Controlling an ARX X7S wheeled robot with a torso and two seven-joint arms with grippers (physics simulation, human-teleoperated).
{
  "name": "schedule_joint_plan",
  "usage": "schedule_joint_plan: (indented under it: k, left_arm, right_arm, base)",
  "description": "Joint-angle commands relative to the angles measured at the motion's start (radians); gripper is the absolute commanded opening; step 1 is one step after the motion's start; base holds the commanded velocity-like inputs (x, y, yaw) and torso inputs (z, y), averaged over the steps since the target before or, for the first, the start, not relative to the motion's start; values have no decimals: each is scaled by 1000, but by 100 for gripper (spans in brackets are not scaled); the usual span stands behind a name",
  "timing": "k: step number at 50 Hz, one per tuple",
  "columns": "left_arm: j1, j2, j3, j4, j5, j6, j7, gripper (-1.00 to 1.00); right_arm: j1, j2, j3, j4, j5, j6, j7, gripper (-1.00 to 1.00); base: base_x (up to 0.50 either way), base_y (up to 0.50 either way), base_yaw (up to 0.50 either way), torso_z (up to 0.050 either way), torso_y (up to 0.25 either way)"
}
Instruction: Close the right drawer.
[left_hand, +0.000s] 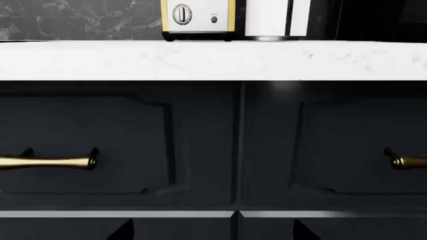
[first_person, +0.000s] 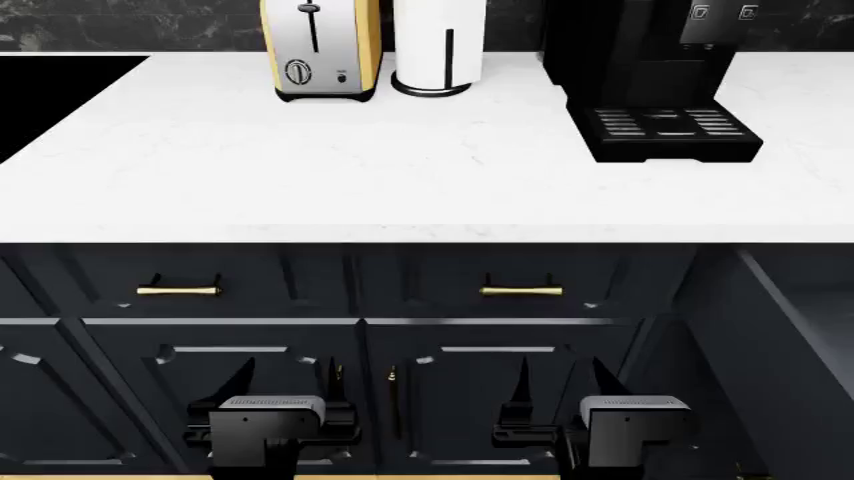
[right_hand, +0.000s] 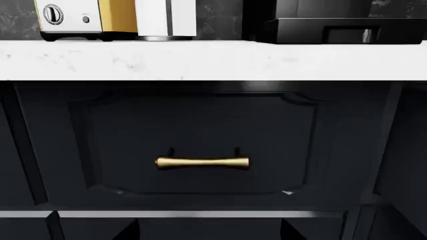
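The right drawer (first_person: 787, 330) juts out of the cabinet row at the head view's right edge. I see its dark side wall and a strip of its grey inside; its front is out of frame. The right wrist view catches its side (right_hand: 403, 150) past a shut drawer front with a brass bar handle (right_hand: 202, 162). My right gripper (first_person: 563, 385) hangs open and empty before that shut front, left of the pulled-out drawer. My left gripper (first_person: 287, 385) is open and empty too, facing the seam between two shut drawer fronts (left_hand: 237, 150).
A white countertop (first_person: 400, 160) overhangs the drawers. It carries a toaster (first_person: 320, 50), a paper towel roll (first_person: 437, 45) and a black coffee machine (first_person: 654, 70). Cabinet doors (first_person: 454, 400) stand below the drawers, behind both grippers.
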Motion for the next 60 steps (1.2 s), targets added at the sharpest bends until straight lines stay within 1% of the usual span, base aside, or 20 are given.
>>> schedule_joint_plan:
  k: [1,19,24,32,34,35,37,39,40,43,44,45,46,48,49,52,54,56,57,60]
  left_arm:
    - [-11,-14,18,-13,-16,-7,-22,100]
    - [24,-67,36,68,-65,-54,-93,100]
    - [45,-83,43,157,-53,-113,-115,100]
    - [66,-129,32,502,-101,-423,-129,100]
    - [30,-137,6,638,-138,-601,-143,100]
    - [22,-142,8,668,-140,-632,-146,100]
    - [-23,-142,-16,756,-178,-761,-154,100]
    - [-114,-141,-46,880,-232,-983,-171,100]
    - [-137,-144,-49,909,-241,-1019,-172,100]
    - [-316,-148,-50,1035,-258,-1294,-219,100]
    - [-391,-148,-67,1046,-299,-1410,-254,100]
    - [-444,-156,-107,1047,-397,-1451,-315,100]
    - [-492,-213,-89,1047,-517,-1493,-407,100]
    - [-588,-201,-237,1011,-817,-1570,-568,100]
    - [-611,-212,-273,993,-952,-1570,-649,100]
    - [-649,-244,-342,950,-1173,-1566,-783,100]
    - [-678,-260,-434,901,-1428,-1550,-952,100]
    - [-705,-303,-445,870,-1585,-1519,-1072,100]
    - [-710,-312,-446,862,-1606,-1507,-1097,100]
    - [-705,-312,-439,864,-1546,-1501,-1050,100]
  right_arm:
    - [5,16,-23,22,15,-13,14,100]
    - [22,60,-94,-28,34,37,66,100]
    - [11,64,-109,-138,30,128,89,100]
    - [31,68,-120,-442,50,424,126,100]
    - [65,65,-118,-548,58,566,142,100]
    - [73,65,-118,-577,59,603,148,100]
    - [103,66,-112,-670,73,715,156,100]
    - [176,59,-91,-806,91,926,176,100]
    - [192,59,-85,-835,98,968,178,100]
    - [311,58,-54,-985,121,1198,187,100]
    - [379,60,-45,-1028,126,1289,190,100]
    - [454,68,-40,-1046,146,1373,204,100]
    - [515,106,-57,-1047,201,1436,255,100]
    - [635,145,25,-1047,476,1558,427,100]
    - [647,162,55,-1046,577,1570,497,100]
    - [706,235,138,-1007,982,1570,771,100]
    - [746,262,184,-980,1228,1568,955,100]
    - [778,291,182,-977,1361,1561,1057,100]
    - [781,300,175,-967,1385,1558,1091,100]
    - [774,320,167,-960,1380,1529,1086,100]
  base:
    - [0,0,0,0,0]
    - [0,0,0,0,0]
    - [0,0,0,0,0]
    - [0,0,0,0,0]
    - [0,0,0,0,0]
    - [0,0,0,0,0]
    - [0,0,0,0,0]
    - [0,0,0,0,0]
    - [0,0,0,0,0]
    - [0,0,0,0,0]
    - [0,0,0,0,0]
    - [0,0,0,0,0]
    - [0,0,0,0,0]
    - [0,0,0,0,0]
    - [0,0,0,0,0]
    - [0,0,0,0,0]
    - [0,0,0,0,0]
    - [0,0,0,39,0]
    - [0,0,0,50,0]
    - [0,0,0,50,0]
